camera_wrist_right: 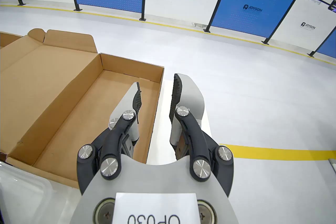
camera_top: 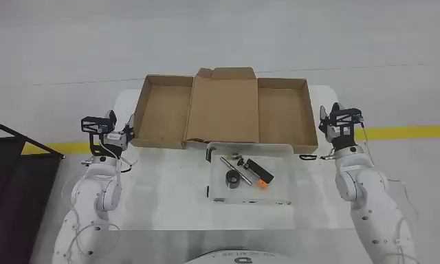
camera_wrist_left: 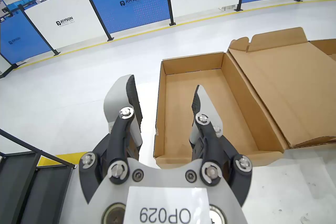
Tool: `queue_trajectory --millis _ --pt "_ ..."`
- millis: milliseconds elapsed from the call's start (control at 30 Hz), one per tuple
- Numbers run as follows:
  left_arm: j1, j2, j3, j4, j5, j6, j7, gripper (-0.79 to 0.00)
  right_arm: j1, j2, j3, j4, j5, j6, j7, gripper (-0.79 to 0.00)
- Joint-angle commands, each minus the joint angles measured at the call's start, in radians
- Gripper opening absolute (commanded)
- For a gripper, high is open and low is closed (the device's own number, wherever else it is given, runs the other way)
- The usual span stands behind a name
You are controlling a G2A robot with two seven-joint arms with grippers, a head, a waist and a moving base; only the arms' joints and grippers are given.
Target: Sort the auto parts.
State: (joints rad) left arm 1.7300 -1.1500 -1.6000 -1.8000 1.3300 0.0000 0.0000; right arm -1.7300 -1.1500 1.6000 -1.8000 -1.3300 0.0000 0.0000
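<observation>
A clear plastic tray (camera_top: 283,190) in the middle of the table holds the auto parts: a dark metal ring (camera_top: 233,177), a black block with an orange end (camera_top: 260,173), a thin bolt (camera_top: 227,164) and a black L-shaped key (camera_top: 208,152). Behind it lies an open cardboard box (camera_top: 224,111) with two empty side compartments (camera_wrist_left: 199,114) (camera_wrist_right: 86,114) and a lid folded over the middle. My left gripper (camera_top: 118,122) (camera_wrist_left: 164,93) is open beside the box's left end. At the box's right end my right gripper (camera_top: 331,115) (camera_wrist_right: 156,91) is open, holding nothing.
A black cable loop hangs from my right arm by the box's right front corner. A dark rack (camera_top: 20,188) stands off the table's left side. A yellow floor line (camera_top: 402,132) runs behind the table.
</observation>
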Motion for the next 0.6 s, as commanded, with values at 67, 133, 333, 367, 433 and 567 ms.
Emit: queue_trajectory --millis 67,133,333,367,433,567 --pt "0.0 0.0 0.0 0.0 0.0 0.0 0.0 -0.36 0.0 0.0 0.0 0.0 0.0 0.0 0.0 -0.525" --pt "0.0 0.0 0.0 0.0 0.0 0.0 0.0 -0.36 0.0 0.0 0.0 0.0 0.0 0.0 0.0 -0.525" --pt "0.0 0.0 0.0 0.0 0.0 0.0 0.0 -0.591 0.0 0.0 0.0 0.0 0.0 0.0 0.0 -0.73" --pt "0.0 0.0 0.0 0.0 0.0 0.0 0.0 -0.44 0.0 0.0 0.0 0.0 0.0 0.0 0.0 -0.453" --pt "0.0 0.0 0.0 0.0 0.0 0.0 0.0 -0.44 0.0 0.0 0.0 0.0 0.0 0.0 0.0 -0.453" --pt "0.0 0.0 0.0 0.0 0.0 0.0 0.0 0.0 -0.002 0.006 -0.015 -0.054 -0.002 -0.162 -0.002 0.0"
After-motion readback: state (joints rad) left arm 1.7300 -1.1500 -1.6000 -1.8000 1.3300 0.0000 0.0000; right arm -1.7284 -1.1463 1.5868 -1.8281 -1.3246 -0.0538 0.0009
